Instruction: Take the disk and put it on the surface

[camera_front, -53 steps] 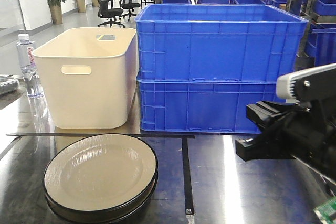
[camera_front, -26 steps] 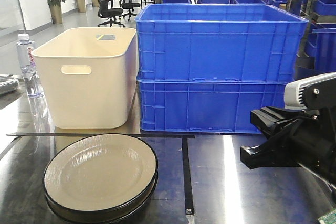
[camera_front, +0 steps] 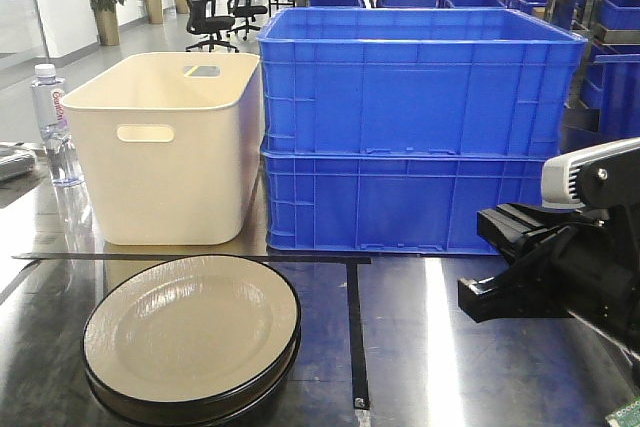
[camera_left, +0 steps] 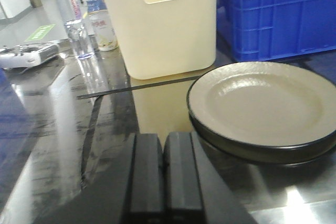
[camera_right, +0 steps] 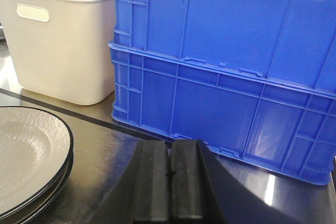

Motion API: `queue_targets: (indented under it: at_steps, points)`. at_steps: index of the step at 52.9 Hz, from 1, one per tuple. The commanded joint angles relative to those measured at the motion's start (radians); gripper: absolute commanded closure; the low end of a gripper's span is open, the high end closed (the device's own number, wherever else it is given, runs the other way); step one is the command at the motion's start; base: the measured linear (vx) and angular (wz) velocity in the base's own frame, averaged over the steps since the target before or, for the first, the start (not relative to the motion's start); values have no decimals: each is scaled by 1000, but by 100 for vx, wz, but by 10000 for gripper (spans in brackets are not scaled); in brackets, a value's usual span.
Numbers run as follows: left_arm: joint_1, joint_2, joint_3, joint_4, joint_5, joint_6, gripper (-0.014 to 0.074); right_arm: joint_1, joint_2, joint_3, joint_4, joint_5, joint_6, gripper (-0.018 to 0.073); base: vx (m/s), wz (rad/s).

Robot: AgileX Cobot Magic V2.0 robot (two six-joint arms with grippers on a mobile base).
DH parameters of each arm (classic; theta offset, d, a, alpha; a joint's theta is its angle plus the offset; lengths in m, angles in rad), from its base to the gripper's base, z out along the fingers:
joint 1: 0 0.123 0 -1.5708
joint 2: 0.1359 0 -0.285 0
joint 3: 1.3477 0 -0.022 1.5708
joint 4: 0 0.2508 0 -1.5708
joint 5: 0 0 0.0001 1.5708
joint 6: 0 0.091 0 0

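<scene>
The disk (camera_front: 190, 335) is a beige plate with a black rim, topmost of a short stack at the front left of the surface (camera_front: 450, 367), a dark glossy tabletop with black tape lines. My right gripper (camera_front: 468, 297) hovers to the right of the stack, well apart from it, jaws shut on nothing. In the right wrist view the shut gripper (camera_right: 169, 150) points at the blue crates, with the disk (camera_right: 26, 156) at the left edge. In the left wrist view my left gripper (camera_left: 164, 141) is shut and empty just left of the disk (camera_left: 262, 106), well above the surface (camera_left: 63, 145).
A cream bin (camera_front: 165, 147) stands behind the stack. Two stacked blue crates (camera_front: 415, 127) fill the back right. A water bottle (camera_front: 55, 122) stands at the far left; another bottle (camera_left: 102, 24) and a white device (camera_left: 26, 56) lie left of the bin.
From one second ago my right gripper shifted slightly right and down, then held still. The stack of plates has not moved.
</scene>
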Motion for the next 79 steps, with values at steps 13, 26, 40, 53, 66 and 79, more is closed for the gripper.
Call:
queue_targets:
  at_steps: [13, 26, 40, 53, 66, 79]
  points:
    - [-2, -317, 381, 42, -268, -54, 598, -3, -22, -31, -10, 10, -5, 572, 0, 0]
    - [-25, -399, 621, 206, -454, -317, 598, -3, -21, -31, -10, 10, -5, 572, 0, 0]
    - [-93, -399, 673, 270, -551, -349, 598, -3, -17, -31, -10, 10, -5, 572, 0, 0]
    - [-93, -397, 672, 265, -548, -355, 598, -3, -17, -31, -10, 10, -5, 572, 0, 0]
    - [-93, -397, 672, 265, -548, -355, 598, -3, -17, -31, -11, 10, -5, 573, 0, 0]
    - [-93, -397, 672, 265, -548, -355, 598, -3, -17, -31, -11, 10, -5, 571, 0, 0]
